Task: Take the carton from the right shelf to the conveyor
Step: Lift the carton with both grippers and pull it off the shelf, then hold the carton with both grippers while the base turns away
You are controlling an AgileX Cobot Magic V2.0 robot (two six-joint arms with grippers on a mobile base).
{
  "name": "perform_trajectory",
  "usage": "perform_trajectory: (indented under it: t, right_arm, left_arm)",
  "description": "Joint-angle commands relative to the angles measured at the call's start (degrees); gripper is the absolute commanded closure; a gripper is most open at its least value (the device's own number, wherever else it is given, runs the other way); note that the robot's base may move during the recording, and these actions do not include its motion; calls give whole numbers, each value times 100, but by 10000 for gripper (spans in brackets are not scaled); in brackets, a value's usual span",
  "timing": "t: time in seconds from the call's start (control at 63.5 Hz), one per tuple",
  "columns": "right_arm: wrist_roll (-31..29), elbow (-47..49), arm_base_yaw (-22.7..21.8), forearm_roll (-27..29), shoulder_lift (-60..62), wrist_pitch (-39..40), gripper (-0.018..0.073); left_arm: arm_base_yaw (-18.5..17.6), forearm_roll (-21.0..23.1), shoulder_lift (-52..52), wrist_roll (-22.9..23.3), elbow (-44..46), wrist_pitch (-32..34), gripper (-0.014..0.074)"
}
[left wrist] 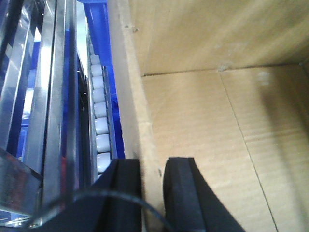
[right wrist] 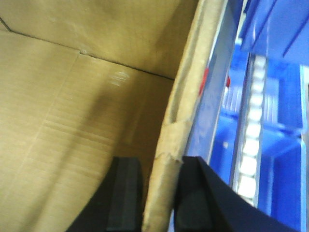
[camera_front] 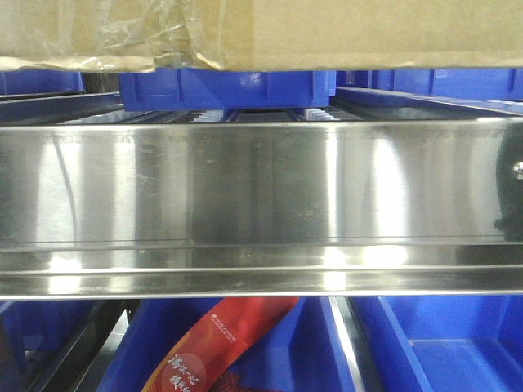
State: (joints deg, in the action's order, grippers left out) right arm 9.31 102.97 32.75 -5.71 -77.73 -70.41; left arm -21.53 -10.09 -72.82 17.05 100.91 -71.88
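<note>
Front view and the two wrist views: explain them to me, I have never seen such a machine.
This is a two-armed robot. The front view looks at a shelf's shiny steel rail, with blue bins behind and below it and the lower part of a cardboard box above. The other two pictures come from cameras on its wrists, looking into that open box. The left tool pinches one side wall, beside a track of white rollers; the right tool pinches the opposite wall. Each has one black finger inside, one outside.

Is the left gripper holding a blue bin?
No, the left gripper straddles the carton wall, one finger on each side.
</note>
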Motion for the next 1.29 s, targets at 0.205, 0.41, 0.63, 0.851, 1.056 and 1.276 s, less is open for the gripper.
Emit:
perform_trajectory:
  t: [0.205,0.41,0.63,0.851,1.056,1.276]
  right_arm:
    - [-121,36,-9,-118,88,682,628]
    - [-121,36,-9,-118,88,807,628]
    - [-121,36,-9,-118,88,807,628]
    - [-121,36,-9,-118,88,807,628]
    - [-121,36,-9,-118,88,807,628]
    - [-121,36,-9,-118,88,807,628]
  left_arm:
    - [-50,188,102,-21,91,192,614]
    - [-50,188,102,-21,91,192,614]
    - [-50,188,102,-21,91,192,614]
    - [-50,188,102,-21,91,192,614]
    - [-50,188,102,-21,91,192,614]
    - [-50,188,102,-21,91,192,614]
